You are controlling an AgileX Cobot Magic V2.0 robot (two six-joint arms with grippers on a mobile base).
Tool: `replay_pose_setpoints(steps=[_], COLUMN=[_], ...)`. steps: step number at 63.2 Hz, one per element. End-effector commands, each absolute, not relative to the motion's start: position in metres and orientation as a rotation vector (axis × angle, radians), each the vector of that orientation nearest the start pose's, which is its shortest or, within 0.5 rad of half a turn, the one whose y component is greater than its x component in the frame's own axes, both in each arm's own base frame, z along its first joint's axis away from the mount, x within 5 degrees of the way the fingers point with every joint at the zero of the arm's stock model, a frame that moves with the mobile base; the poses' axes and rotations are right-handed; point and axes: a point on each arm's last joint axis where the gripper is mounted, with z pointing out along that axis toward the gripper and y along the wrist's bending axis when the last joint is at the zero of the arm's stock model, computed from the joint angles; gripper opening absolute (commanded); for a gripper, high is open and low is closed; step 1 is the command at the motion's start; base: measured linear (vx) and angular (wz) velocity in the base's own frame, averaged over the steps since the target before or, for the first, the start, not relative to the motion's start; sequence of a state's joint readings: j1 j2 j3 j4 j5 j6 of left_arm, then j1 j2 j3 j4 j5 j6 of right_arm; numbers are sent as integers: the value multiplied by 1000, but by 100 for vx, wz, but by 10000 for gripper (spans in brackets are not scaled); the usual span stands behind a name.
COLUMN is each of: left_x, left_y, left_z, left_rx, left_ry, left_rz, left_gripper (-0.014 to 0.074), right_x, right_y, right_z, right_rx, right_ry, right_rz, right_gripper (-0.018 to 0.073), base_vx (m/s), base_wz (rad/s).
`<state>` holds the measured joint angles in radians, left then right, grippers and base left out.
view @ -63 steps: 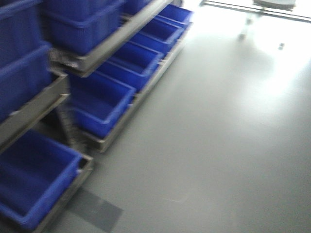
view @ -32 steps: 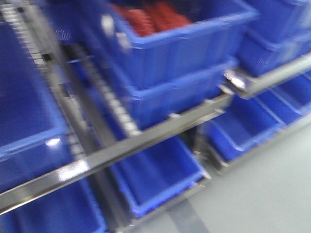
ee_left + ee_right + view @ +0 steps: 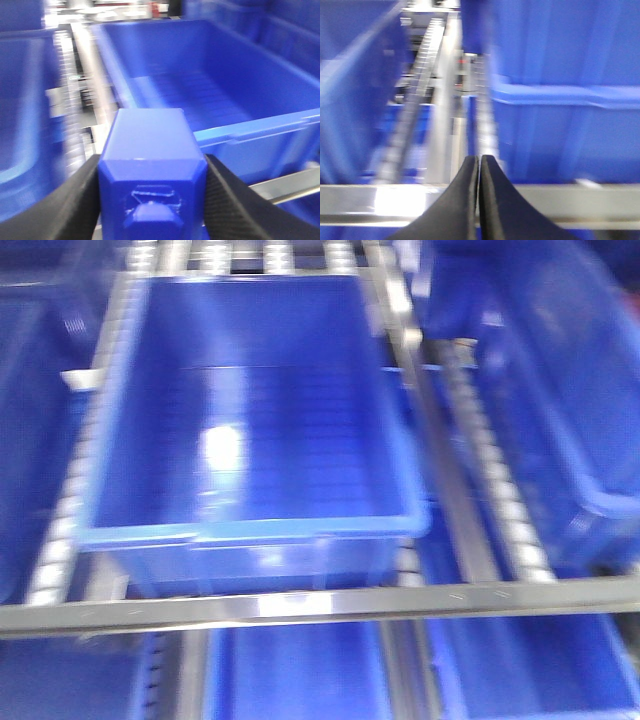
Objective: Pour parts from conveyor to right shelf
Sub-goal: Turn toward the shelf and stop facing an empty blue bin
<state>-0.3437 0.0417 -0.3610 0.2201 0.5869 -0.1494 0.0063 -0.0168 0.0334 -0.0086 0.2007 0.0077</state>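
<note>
Clamping the block [image 3: 150,150], the left gripper [image 3: 152,200] hangs just before the near rim of an open bin [image 3: 260,127] on the shelf [image 3: 320,605]; right gripper [image 3: 479,170] pinched closed, empty. Front camera has swung squarely onto it.

Left wrist view: a pale, blurred strip of background [image 3: 115,7] lies at twelve o'clock, with a small red patch [image 3: 161,6] at its one o'clock end. Right wrist view: a tiny reddish spot [image 3: 463,61] sits toward eleven o'clock. All are too smeared to identify.
</note>
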Motion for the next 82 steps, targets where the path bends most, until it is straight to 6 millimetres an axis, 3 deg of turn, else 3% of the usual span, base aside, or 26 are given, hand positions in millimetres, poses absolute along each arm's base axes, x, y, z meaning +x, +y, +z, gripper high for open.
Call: replay_pose_setpoints(steps=[1,18,82], left_x=[32,32,32], left_y=[-1,-1,-1], left_z=[291,291,291], left_rx=[232,232,232], left_ry=[1633,1633,1633], left_rz=[-143,-143,-143], left_gripper=[-6,-6,-6], right_x=[56,56,56], right_y=[0,0,0], right_z=[187,187,187], right_rx=[-15,-15,-15], right_ry=[1629,1629,1631], right_rz=[-9,-9,-9], right_gripper=[-9,-9,-9], base_vx=[2,3,15], base_wz=[64,32,-4])
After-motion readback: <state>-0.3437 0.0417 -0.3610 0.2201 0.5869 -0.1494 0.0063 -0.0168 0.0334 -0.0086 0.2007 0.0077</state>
